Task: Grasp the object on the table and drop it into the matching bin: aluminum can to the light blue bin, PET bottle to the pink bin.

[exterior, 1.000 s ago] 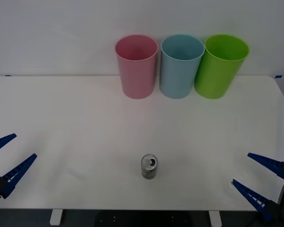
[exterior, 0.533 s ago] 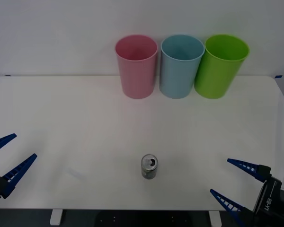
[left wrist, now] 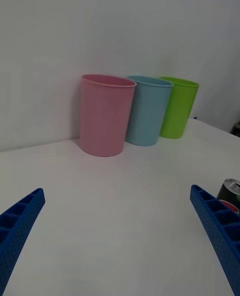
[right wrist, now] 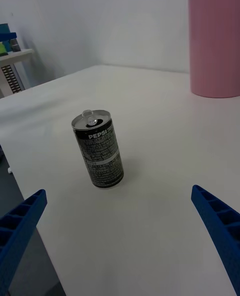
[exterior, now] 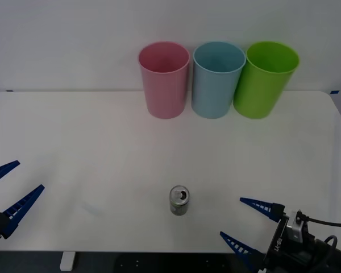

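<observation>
can upright, untouched; right gripper moved closer, fingers spread, empty.

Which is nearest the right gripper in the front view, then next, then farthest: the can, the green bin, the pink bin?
From the right gripper:
1. aluminum can, beside it near the table's front edge.
2. lime green bin, far back right.
3. pink bin, far back left.
</observation>
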Action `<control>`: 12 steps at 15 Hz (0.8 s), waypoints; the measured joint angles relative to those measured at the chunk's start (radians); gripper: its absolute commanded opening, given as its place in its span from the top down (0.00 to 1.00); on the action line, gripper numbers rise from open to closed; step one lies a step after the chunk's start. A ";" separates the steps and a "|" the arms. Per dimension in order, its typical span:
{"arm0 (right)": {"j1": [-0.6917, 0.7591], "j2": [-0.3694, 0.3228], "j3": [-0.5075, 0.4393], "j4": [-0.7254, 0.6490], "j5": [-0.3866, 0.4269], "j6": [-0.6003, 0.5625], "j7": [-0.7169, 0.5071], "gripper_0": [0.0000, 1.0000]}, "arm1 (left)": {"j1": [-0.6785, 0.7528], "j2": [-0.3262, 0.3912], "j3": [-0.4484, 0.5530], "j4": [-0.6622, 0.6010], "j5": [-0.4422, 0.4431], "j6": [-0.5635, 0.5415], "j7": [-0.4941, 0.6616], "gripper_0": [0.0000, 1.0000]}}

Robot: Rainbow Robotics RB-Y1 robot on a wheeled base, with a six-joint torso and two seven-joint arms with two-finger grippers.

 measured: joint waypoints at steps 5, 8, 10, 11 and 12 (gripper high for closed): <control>-0.048 0.030 0.089 0.021 -0.002 0.107 0.071 0.00 | 0.000 0.000 0.000 0.000 0.000 0.000 0.000 0.00; -0.061 0.059 0.129 0.023 -0.002 0.178 0.130 0.00 | 0.000 0.000 0.000 0.000 0.000 0.000 0.000 0.00; -0.071 0.067 0.158 0.024 -0.002 0.216 0.136 0.00 | 0.000 0.000 0.000 0.000 0.000 0.000 0.000 0.00; -0.078 0.070 0.172 0.023 -0.002 0.233 0.136 0.00 | 0.000 0.000 0.000 0.000 0.000 0.000 0.000 0.00; -0.087 0.071 0.186 0.024 -0.002 0.251 0.136 0.00 | 0.000 0.000 0.000 0.000 0.000 0.000 0.000 0.00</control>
